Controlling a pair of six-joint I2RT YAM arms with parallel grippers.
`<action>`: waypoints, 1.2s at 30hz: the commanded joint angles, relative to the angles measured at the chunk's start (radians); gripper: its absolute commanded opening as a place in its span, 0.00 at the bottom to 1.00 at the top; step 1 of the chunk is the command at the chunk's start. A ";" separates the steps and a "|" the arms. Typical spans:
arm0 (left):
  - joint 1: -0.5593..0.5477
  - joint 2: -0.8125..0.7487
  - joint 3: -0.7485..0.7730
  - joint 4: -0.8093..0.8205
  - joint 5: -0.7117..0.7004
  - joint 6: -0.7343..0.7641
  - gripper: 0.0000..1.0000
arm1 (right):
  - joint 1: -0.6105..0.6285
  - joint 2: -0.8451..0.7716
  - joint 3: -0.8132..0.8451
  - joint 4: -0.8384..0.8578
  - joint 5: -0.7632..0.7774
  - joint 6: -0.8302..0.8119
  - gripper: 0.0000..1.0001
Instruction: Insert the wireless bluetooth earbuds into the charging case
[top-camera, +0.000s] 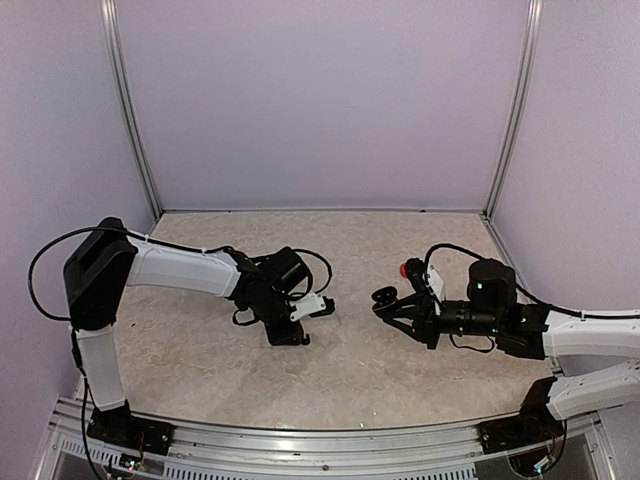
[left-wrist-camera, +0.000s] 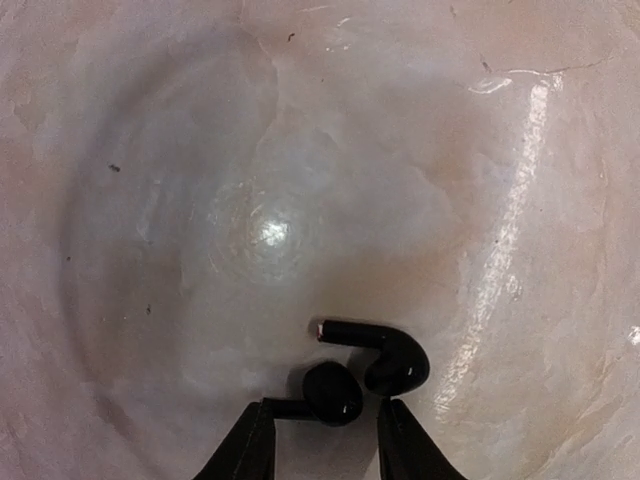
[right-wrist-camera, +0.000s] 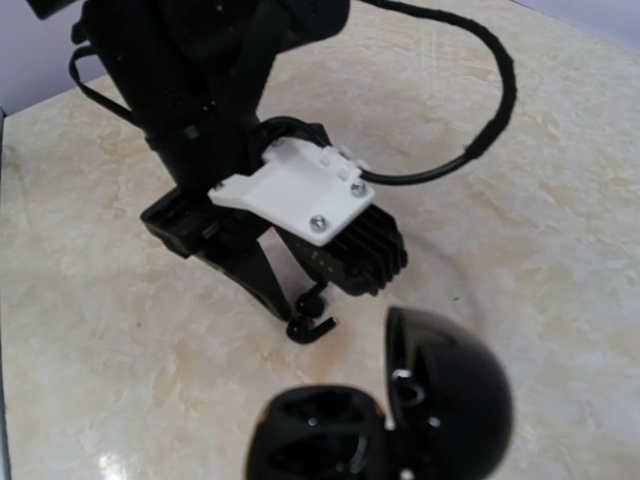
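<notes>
Two black earbuds lie touching on the marble table. One earbud (left-wrist-camera: 335, 392) sits between the tips of my left gripper (left-wrist-camera: 327, 405), its stem against the left finger (left-wrist-camera: 245, 445). A gap shows at the right finger (left-wrist-camera: 410, 445), so the jaws stand open. The other earbud (left-wrist-camera: 385, 355) lies just beyond the tips. My right gripper (top-camera: 395, 305) is shut on the black charging case (top-camera: 384, 296), held above the table with its lid (right-wrist-camera: 445, 390) swung open. The case base (right-wrist-camera: 325, 440) shows empty sockets and hides the right fingers. From the right wrist view the left gripper (right-wrist-camera: 290, 300) stands over the earbuds (right-wrist-camera: 312, 328).
The small red spot at the right gripper is the front of its wrist camera. Lilac walls close in the table at the back and sides. The two grippers face each other about a hand's width apart.
</notes>
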 joint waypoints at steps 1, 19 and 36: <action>0.010 0.050 0.035 -0.004 0.050 0.008 0.40 | -0.010 -0.023 -0.011 0.033 -0.012 0.010 0.00; 0.001 0.070 0.134 -0.031 -0.054 0.087 0.54 | -0.013 -0.031 -0.013 0.036 -0.017 0.007 0.00; 0.052 0.136 0.189 -0.086 0.081 0.034 0.48 | -0.014 -0.034 -0.015 0.031 -0.016 0.000 0.00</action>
